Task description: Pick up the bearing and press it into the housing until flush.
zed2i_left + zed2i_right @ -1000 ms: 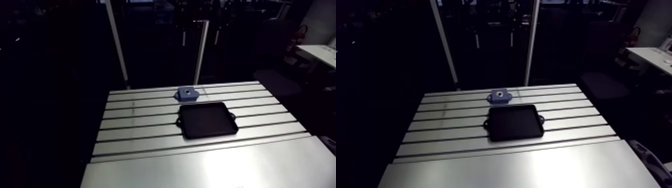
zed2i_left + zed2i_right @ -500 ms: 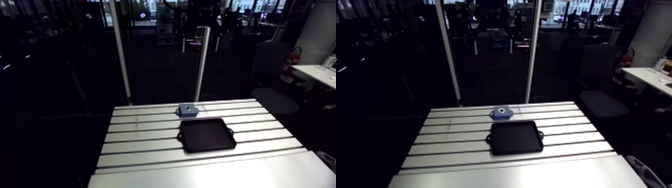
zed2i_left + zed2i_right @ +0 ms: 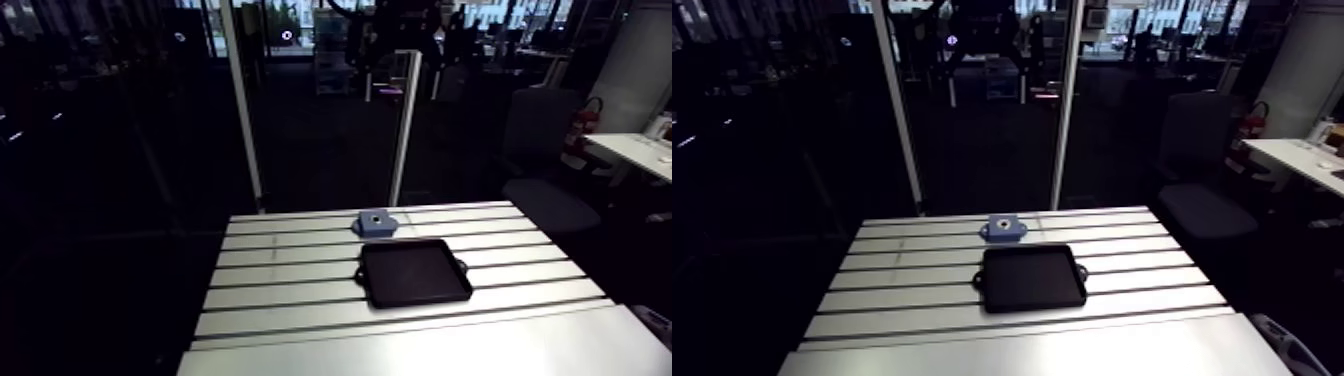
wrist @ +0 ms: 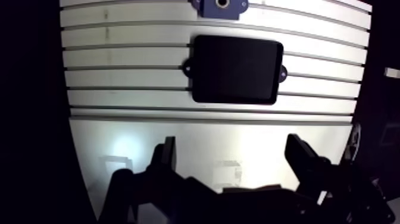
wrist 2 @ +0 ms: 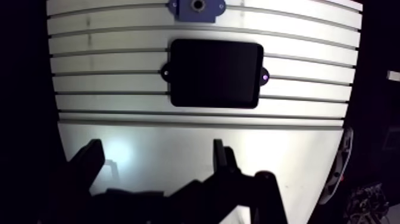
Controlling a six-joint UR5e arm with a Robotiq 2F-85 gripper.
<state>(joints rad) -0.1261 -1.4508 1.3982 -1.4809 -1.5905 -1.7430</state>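
Observation:
A small blue housing (image 3: 375,222) with a round bore in its top stands near the far edge of the slotted table (image 3: 280,290). Just in front of it lies a black tray (image 3: 415,272) with two small lugs. The tray's inside is dark, and I cannot make out a bearing in it or anywhere else. In the wrist view my gripper (image 4: 233,156) hangs high over the smooth near part of the table. It is open with nothing between its fingers. The tray (image 4: 237,68) and the housing (image 4: 220,6) lie well ahead of it.
A smooth plate (image 3: 420,345) forms the near part of the table, and grooved slats run across the far part. Bare slats lie to the left of the tray. Two upright posts (image 3: 402,120) stand just behind the table's far edge.
The arm view has tilted up and brightened since the earliest frames, so the camera has moved. The housing and tray stay where they were on the table.

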